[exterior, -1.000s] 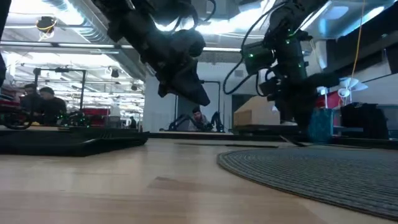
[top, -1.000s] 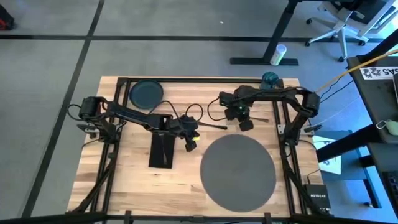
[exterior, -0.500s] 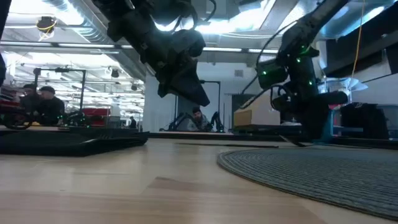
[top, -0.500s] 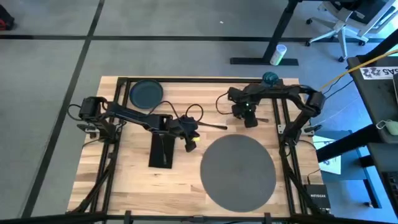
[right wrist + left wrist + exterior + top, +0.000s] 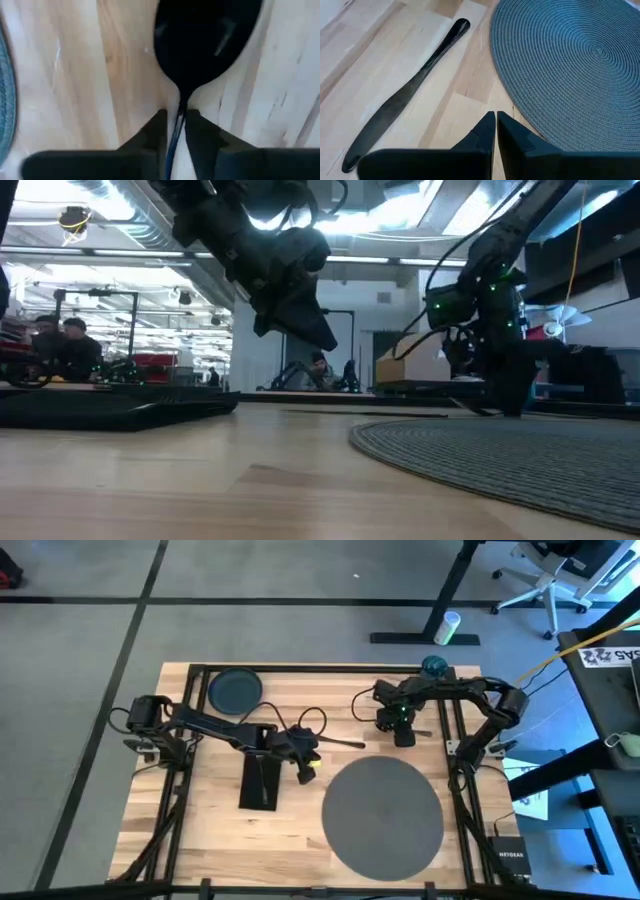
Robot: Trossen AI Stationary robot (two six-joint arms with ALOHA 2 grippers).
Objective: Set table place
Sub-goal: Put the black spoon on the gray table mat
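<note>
While the left gripper [image 5: 304,772] waits pinched empty beside the placemat [image 5: 383,813], the right gripper [image 5: 175,131], beyond it, has its fingers open around the spoon [image 5: 205,35] neck.

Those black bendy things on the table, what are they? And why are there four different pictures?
They are two robot arms, each ending in a two-finger gripper. One picture looks down from above, one looks level across the table, and two come from cameras on the wrists. On the wood lie a round grey placemat, a dark plate, a black napkin, a knife and a teal cup. The right gripper has its fingers open around a spoon's neck. The left gripper is shut and empty, beside the placemat.
</note>
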